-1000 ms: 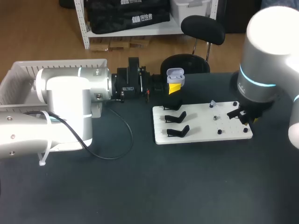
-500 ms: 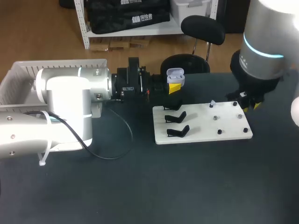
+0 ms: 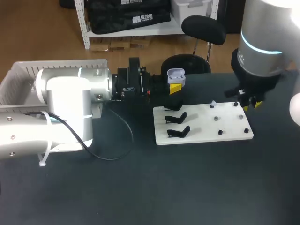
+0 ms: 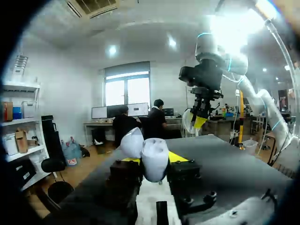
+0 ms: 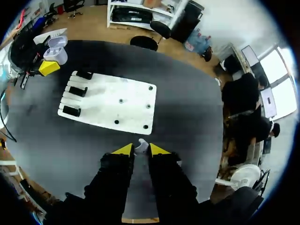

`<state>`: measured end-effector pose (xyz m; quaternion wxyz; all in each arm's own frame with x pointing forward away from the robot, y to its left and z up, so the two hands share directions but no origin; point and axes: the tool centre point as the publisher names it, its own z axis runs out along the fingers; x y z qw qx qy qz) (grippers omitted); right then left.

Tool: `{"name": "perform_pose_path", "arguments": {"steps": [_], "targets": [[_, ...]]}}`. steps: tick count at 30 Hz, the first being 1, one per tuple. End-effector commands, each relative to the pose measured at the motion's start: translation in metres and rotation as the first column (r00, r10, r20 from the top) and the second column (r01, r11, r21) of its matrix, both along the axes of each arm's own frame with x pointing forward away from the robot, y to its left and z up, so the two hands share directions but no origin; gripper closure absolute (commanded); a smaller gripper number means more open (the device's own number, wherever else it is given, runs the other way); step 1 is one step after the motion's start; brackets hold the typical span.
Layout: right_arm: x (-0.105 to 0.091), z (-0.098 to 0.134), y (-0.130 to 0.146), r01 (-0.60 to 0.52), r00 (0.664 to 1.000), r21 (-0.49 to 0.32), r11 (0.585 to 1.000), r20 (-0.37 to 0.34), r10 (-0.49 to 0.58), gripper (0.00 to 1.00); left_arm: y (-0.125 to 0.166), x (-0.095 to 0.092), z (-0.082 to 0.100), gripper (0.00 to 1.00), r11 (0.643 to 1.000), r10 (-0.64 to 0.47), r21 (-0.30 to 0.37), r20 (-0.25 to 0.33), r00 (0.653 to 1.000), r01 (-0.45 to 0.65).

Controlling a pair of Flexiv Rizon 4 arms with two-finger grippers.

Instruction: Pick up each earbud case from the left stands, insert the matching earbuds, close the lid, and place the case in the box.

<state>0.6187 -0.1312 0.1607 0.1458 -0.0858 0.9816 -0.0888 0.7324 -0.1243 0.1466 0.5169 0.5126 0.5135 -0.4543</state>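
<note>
Left fingers (image 4: 179, 157) clamped on open case (image 4: 149, 157). Right fingers (image 5: 123, 150) pinched on small earbud (image 5: 141, 147), well apart from case. Risk: weak pinch or tilted entry, earbud dropping onto bench (image 3: 140, 187).

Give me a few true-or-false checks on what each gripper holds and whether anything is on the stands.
1. The left gripper holds an earbud case with its lid open. True.
2. The right gripper is empty. False: a small white earbud is pinched between its yellow tips.
3. A case rests on one of the black stands. False: all three are bare.
4. The right gripper is well apart from the earbud case. True.
</note>
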Motion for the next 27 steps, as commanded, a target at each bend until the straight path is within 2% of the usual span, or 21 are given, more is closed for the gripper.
{"name": "perform_pose_path", "arguments": {"steps": [1,4,5,6,7,8,13,17,20,22,23,24,25,27], "targets": [[0.002,0.007,0.013,0.433,0.901,-0.045,0.9,0.015,-0.433,1.0,0.0,0.0,-0.001,1.0,1.0,0.002,-0.005,0.003,1.0,-0.002],[0.002,0.012,0.019,0.558,0.83,-0.033,0.829,0.021,-0.558,1.0,0.0,0.0,-0.001,1.0,1.0,0.002,-0.005,0.003,1.0,-0.002],[0.002,0.014,0.023,0.553,0.833,-0.023,0.833,0.032,-0.552,1.0,0.0,0.0,-0.001,1.0,1.0,0.002,-0.005,0.003,1.0,-0.002],[0.001,0.017,0.026,0.602,0.799,-0.026,0.798,0.049,-0.6,1.0,0.0,0.0,-0.001,1.0,1.0,0.002,-0.005,0.003,1.0,-0.002],[0.002,0.019,0.028,0.614,0.788,-0.019,0.789,0.054,-0.613,1.0,0.0,0.0,-0.001,1.0,1.0,0.002,-0.005,0.003,1.0,-0.002],[0.002,0.022,0.033,0.661,0.749,0.014,0.75,0.044,-0.661,1.0,0.0,0.0,-0.001,1.0,1.0,0.002,-0.005,0.003,1.0,-0.002],[0.004,0.027,0.043,0.757,0.649,0.07,0.649,0.028,-0.76,1.0,0.0,0.0,-0.001,1.0,1.0,0.002,-0.005,0.003,1.0,-0.002],[0.005,0.033,0.05,0.793,0.598,0.125,0.596,0.021,-0.801,1.0,0.0,0.0,-0.001,1.0,1.0,0.002,-0.005,0.003,1.0,-0.002],[0.007,0.035,0.054,0.808,0.577,0.167,0.565,-0.03,-0.816,1.0,0.0,0.0,-0.001,1.0,1.0,0.002,-0.005,0.003,1.0,-0.002],[0.01,0.034,0.057,0.798,0.591,0.191,0.572,-0.061,-0.804,1.0,0.0,0.0,-0.001,1.0,1.0,0.002,-0.005,0.003,1.0,-0.002],[0.012,0.034,0.059,0.776,0.621,0.197,0.6,-0.071,-0.78,1.0,0.0,0.0,-0.001,1.0,1.0,0.002,-0.005,0.003,1.0,-0.002],[0.013,0.033,0.062,0.771,0.628,0.213,0.6,-0.093,-0.773,1.0,0.0,0.0,-0.001,1.0,1.0,0.002,-0.005,0.003,1.0,-0.002],[0.015,0.033,0.063,0.753,0.648,0.226,0.618,-0.094,-0.756,1.0,0.0,0.0,-0.001,1.0,1.0,0.002,-0.005,0.003,1.0,-0.002],[0.015,0.033,0.063,0.753,0.648,0.226,0.618,-0.094,-0.756,1.0,0.0,0.0,-0.001,1.0,1.0,0.002,-0.005,0.003,1.0,-0.002]]}}
